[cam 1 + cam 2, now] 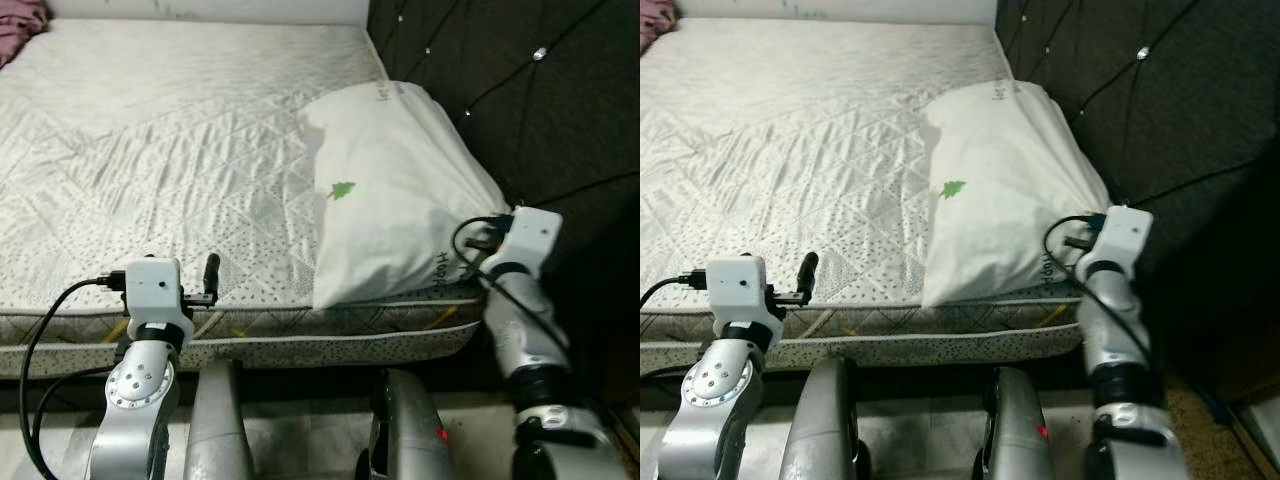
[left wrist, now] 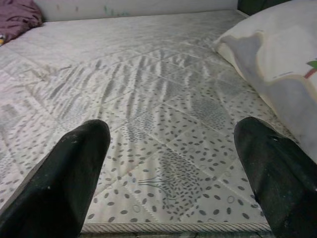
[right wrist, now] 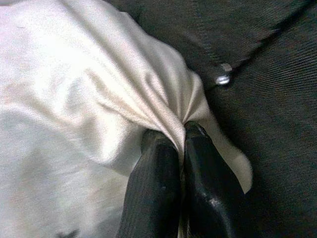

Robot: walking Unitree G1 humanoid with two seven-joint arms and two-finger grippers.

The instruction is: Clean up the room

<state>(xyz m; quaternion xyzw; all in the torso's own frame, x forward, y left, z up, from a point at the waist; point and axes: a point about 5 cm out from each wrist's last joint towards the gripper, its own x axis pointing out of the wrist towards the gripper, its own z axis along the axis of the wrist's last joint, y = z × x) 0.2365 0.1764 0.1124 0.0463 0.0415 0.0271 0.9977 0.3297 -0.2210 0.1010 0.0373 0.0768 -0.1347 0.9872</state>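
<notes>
A white pillow [image 1: 400, 190] with a small green tree print lies at the right side of the bare quilted mattress [image 1: 150, 150], against the dark headboard. My right gripper [image 3: 181, 136] is shut on a bunched corner of the pillow's fabric [image 3: 163, 99] at its near right end, next to the headboard. My left gripper [image 2: 173, 144] is open, hovering low over the mattress's near edge to the left of the pillow, with nothing between its fingers. One of its black fingers [image 1: 211, 268] stands up above the mattress edge.
A dark tufted headboard [image 1: 520, 90] with metal studs runs along the right side. A purple cloth [image 1: 20, 25] lies at the far left corner of the bed. My own legs [image 1: 215, 420] stand close against the bed's front edge.
</notes>
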